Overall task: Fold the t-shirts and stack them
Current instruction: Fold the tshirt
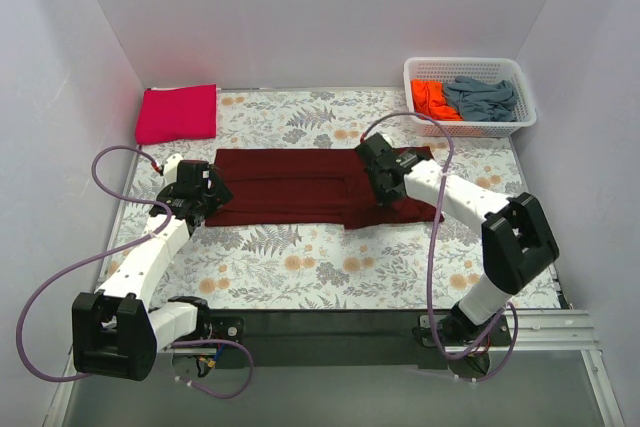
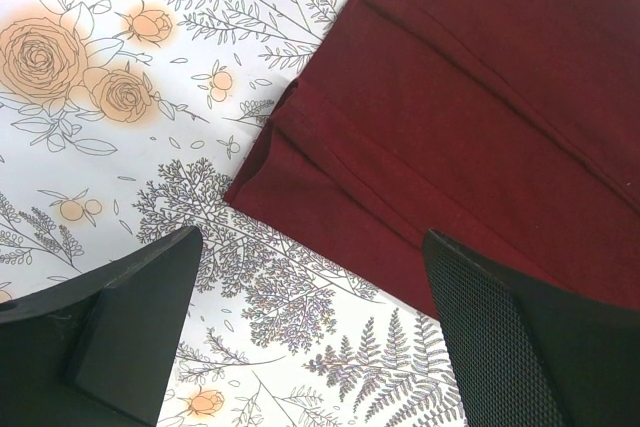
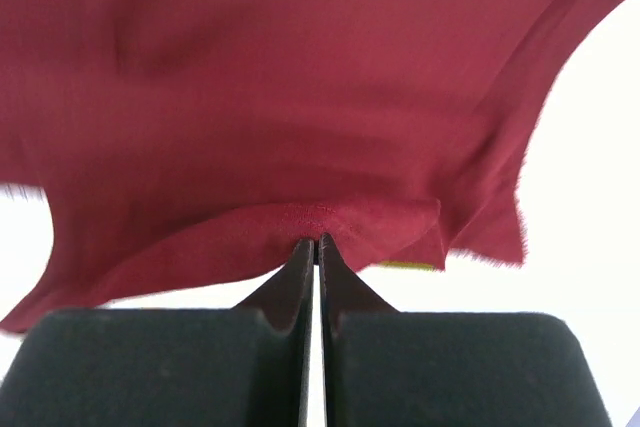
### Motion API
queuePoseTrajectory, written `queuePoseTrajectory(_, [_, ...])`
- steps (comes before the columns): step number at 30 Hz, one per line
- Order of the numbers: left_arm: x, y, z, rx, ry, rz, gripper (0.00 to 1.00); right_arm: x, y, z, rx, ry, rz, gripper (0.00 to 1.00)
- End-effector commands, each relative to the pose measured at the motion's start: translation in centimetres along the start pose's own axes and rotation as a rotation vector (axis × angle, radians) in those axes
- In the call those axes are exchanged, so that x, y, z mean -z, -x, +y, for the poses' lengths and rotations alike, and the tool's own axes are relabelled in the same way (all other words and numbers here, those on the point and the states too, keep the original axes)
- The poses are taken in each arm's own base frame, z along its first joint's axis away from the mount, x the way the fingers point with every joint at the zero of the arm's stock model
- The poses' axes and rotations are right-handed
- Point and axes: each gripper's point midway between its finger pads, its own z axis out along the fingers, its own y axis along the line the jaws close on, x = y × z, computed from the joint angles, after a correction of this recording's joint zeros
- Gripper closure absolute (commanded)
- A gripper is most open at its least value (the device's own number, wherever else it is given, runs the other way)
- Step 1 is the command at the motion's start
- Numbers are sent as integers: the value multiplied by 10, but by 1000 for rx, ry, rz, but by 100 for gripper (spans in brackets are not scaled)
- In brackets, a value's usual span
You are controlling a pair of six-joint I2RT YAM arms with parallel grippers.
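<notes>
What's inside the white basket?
The white basket holds an orange t-shirt and a grey-blue t-shirt, both crumpled. Anything underneath them is covered, so I cannot tell.

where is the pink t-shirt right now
Top view: the folded magenta-pink t-shirt lies at the far left corner of the table, beyond the left end effector and the maroon t-shirt.

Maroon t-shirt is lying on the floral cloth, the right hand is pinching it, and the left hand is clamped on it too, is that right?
Not quite. The left hand is open, fingers apart beside the maroon t-shirt and gripping nothing; the left wrist view shows it. The rest holds: the shirt lies on the floral cloth and the right hand is pinching it.
</notes>
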Motion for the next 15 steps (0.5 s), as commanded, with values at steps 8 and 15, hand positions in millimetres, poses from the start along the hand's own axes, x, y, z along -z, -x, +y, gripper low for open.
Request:
queuePoseTrajectory(8, [1,5,4,-9,16,-33,8,-24,110,-38,-10,-74,-136,99])
queuePoseTrajectory(15, [1,4,3,-10,15,-28,10,-38,162,-49,-16,-88,-213,99])
